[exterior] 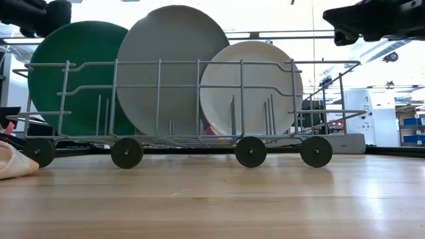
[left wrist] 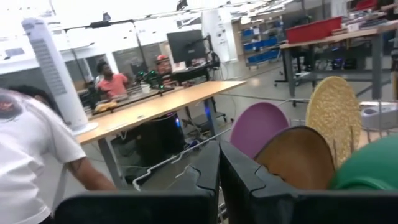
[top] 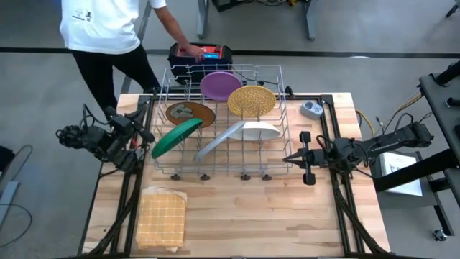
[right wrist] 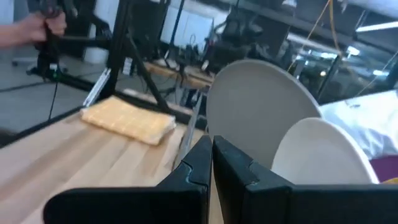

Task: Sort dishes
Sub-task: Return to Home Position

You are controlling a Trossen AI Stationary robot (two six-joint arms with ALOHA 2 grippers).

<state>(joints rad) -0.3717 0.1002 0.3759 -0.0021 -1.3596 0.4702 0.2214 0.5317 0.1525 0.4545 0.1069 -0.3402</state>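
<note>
Nearest, the tan cloth (top: 162, 216) lies on the table (top: 287, 223). Past it, the left gripper (left wrist: 219, 152) and right gripper (top: 291, 156) flank the dish rack (top: 224, 170), both with fingers pressed together, empty. All 6 plates stand in the rack: green plate (top: 176, 137), grey plate (top: 215, 142), white plate (top: 259, 131) in front; brown plate (top: 190, 113), yellow plate (top: 251, 101), purple plate (top: 219, 85) behind.

Beyond the closed jaws of the left gripper (left wrist: 219, 171): brown plate (left wrist: 298, 158) masked low down by the fingers (left wrist: 249, 186), purple plate (left wrist: 258, 127) part covered by it, green plate (left wrist: 373, 168) clipped at the frame edge. Beyond the closed jaws of the right gripper (right wrist: 211, 165): grey plate (right wrist: 255, 99) overlapped by the white plate (right wrist: 323, 155), itself cut off below, both smeared. Far from either pair of jaws, low view: only a corner of the cloth (exterior: 12, 166).
</note>
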